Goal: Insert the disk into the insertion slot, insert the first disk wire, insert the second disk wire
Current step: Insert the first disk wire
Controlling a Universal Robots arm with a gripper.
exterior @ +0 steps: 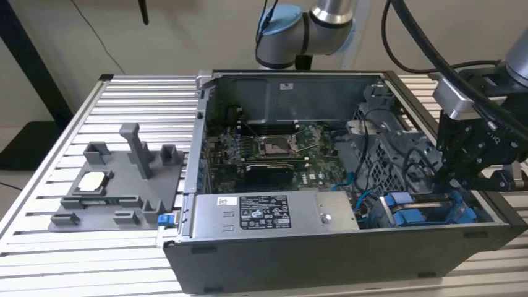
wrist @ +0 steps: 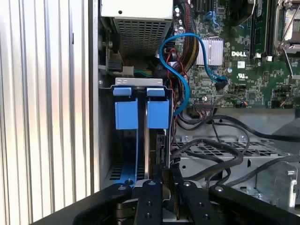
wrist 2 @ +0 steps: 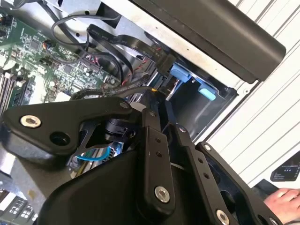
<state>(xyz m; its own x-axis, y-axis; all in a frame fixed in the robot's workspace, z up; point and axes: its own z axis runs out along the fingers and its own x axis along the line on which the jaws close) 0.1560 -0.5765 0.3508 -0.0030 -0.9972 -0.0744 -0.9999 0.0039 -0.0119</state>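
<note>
Print is plentiful but mostly too small to make out. The one grey supply box (exterior: 272, 213) carries two labels, a small white one (exterior: 227, 200) and a larger dark one (exterior: 266, 218) of fine print and symbols. The board (wrist: 243, 70) bears white lettering and marks, and a dark card (wrist 2: 286, 172) on the table (exterior: 66, 260) has a few pale lines of text. One open case (exterior: 330, 263) lies on the slatted table, with one grey tray (exterior: 115, 185) of upright posts beside it on the exterior view's left. In the first wrist view, two blue carrier handles sit side by side at the mouth of the slot (wrist: 220, 151). The disk (wrist: 158, 115) stands on edge inside it, next to the perforated wall, and the second carrier (wrist: 126, 115) lies between it and the case side. One light-blue cable (wrist: 183, 70) loops from the board down toward the disk, and several black wires cross the perforated metal. The gripper (wrist 2: 157, 96) reaches down into the slot end of the case. Its tips are drawn together, seemingly pinching the end of one black wire (wrist 2: 112, 89) just beside the disk, though the contact itself is partly hidden. A person's hand (wrist 2: 283, 201) rests on the table outside the case.
</note>
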